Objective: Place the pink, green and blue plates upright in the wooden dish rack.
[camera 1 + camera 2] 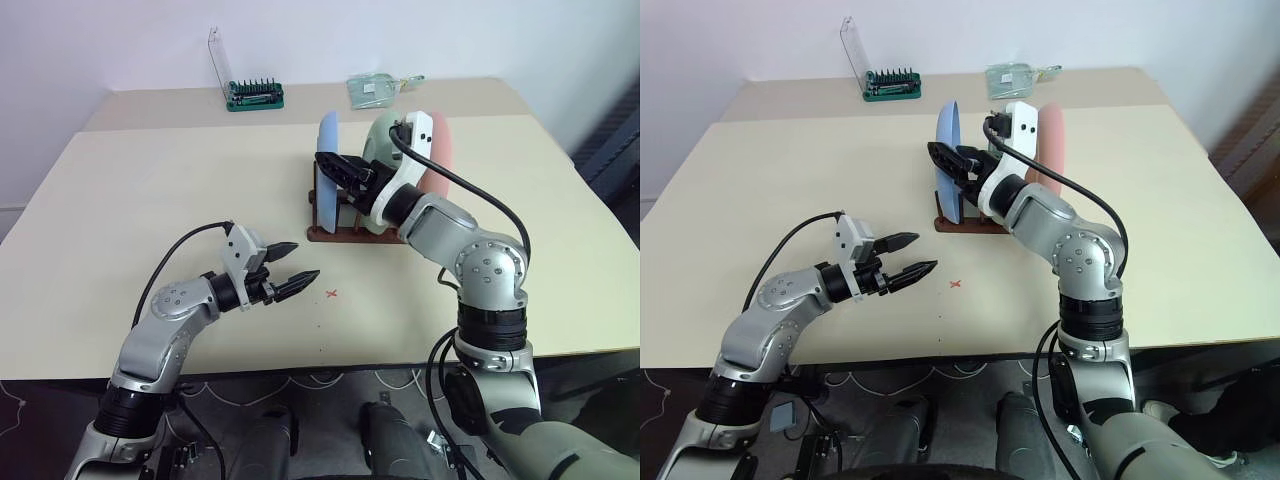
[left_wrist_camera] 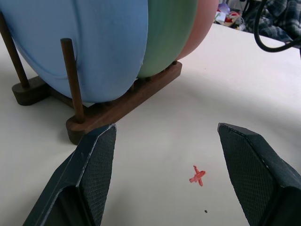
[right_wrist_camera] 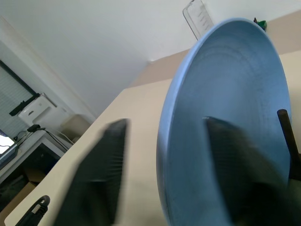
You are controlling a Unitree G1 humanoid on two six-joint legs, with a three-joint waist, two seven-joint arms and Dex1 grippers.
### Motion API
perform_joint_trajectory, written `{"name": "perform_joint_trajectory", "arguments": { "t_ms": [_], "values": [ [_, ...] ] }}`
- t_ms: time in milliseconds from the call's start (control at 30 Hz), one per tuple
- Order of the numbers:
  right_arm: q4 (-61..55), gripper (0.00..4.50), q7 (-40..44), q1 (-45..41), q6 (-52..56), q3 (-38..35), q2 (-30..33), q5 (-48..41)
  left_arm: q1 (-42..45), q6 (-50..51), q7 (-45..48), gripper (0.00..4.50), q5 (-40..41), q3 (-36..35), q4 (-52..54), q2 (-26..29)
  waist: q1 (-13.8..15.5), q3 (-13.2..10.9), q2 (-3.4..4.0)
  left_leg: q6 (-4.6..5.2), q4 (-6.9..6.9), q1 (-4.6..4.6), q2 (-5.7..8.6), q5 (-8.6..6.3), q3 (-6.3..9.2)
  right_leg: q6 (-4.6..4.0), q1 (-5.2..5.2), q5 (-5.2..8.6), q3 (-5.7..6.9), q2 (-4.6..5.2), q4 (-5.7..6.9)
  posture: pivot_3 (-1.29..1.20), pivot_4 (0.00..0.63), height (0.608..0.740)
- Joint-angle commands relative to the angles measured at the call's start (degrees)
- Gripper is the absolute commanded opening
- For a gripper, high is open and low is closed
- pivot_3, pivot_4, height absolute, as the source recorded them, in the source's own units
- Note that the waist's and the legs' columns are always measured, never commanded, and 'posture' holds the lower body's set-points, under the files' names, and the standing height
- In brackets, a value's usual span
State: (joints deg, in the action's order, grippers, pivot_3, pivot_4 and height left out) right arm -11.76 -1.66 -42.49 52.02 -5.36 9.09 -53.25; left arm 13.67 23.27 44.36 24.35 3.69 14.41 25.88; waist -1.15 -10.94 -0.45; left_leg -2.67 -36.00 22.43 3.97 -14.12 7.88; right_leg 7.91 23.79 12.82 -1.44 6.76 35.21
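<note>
At the counter's (image 1: 150, 190) near left, around seven o'clock, the left tool (image 1: 292, 268) is hovering with its fingers spread and empty, a small red cross (image 1: 331, 294) lying just beside its tips. At centre, the rack (image 1: 345, 232) is carrying all three plates upright: blue plate (image 1: 327, 170) at its nine o'clock end, green plate (image 1: 381, 150) in the middle, pink plate (image 1: 441, 150) at the three o'clock end. The right tool (image 1: 952, 165) is straddling the blue plate's rim, fingers spread, one on each face, seemingly letting go.

The task looks nearly finished. The release probably goes best if that tool is backing straight off along the rim, fingers wide, so neither face is being dragged and the plate is settling between its pegs.

At the far edge, eleven to twelve o'clock, a green tool holder (image 1: 254, 94) and a clear packet (image 1: 375, 89) are sitting well apart, obstructing nothing. The arm's black cable (image 1: 470, 185) is hanging close by the pink plate.
</note>
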Motion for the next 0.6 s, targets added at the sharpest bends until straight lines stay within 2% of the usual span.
{"name": "perform_joint_trajectory", "arguments": {
  "t_ms": [33,233,367,467,533,600],
  "values": [
    [-6.09,2.93,4.82,-3.17,-2.25,3.24,3.9,4.6,-0.2,0.0,-0.26,3.54,0.65,-0.9,2.64,0.33,0.01,0.0,0.01,0.0,0.0,0.0,0.0,0.0,0.0,0.0,0.0,0.0,0.0,0.0,0.0,0.0,0.15,0.74],
    [-12.67,2.93,14.14,-5.58,-5.6,7.73,14.08,12.85,-0.48,0.21,-0.46,3.54,0.75,-0.76,3.04,0.35,0.07,0.0,0.0,0.0,0.0,0.01,0.0,0.0,-0.01,0.02,-0.02,0.01,0.01,0.0,-0.03,0.0,0.15,0.74],
    [-16.34,2.93,20.79,-3.99,-9.79,4.39,23.27,17.13,-0.73,0.24,-0.57,3.54,0.68,-0.67,3.13,0.29,0.38,-0.01,-0.02,0.0,-0.02,0.05,0.0,0.0,-0.02,0.02,-0.03,0.02,0.01,0.01,-0.07,0.0,0.15,0.74],
    [-15.92,2.93,27.06,2.53,-13.14,-4.71,31.18,17.34,-1.21,-0.36,-0.69,3.54,0.39,-1.15,2.93,0.45,0.69,0.0,-0.11,0.01,-0.03,0.05,0.0,0.0,-0.01,0.03,-0.1,0.02,0.02,0.02,-0.16,0.0,0.15,0.74],
    [-12.8,2.93,34.27,12.33,-14.47,-16.35,36.51,15.44,-1.44,-1.05,-0.51,3.54,0.24,-2.53,1.46,1.1,1.46,0.0,-0.16,0.04,-0.05,0.05,0.03,-0.02,0.02,0.09,-0.19,0.07,0.06,0.05,-0.23,0.0,0.15,0.74],
    [-11.42,2.93,41.46,23.86,-15.78,-23.41,39.83,15.12,-1.69,-1.63,0.0,3.54,0.31,-4.49,-0.35,2.34,1.82,-0.01,-0.18,0.17,-0.1,0.01,0.03,-0.1,-0.05,0.12,-0.3,0.09,0.06,0.06,-0.33,0.0,0.15,0.74]
  ]
}}
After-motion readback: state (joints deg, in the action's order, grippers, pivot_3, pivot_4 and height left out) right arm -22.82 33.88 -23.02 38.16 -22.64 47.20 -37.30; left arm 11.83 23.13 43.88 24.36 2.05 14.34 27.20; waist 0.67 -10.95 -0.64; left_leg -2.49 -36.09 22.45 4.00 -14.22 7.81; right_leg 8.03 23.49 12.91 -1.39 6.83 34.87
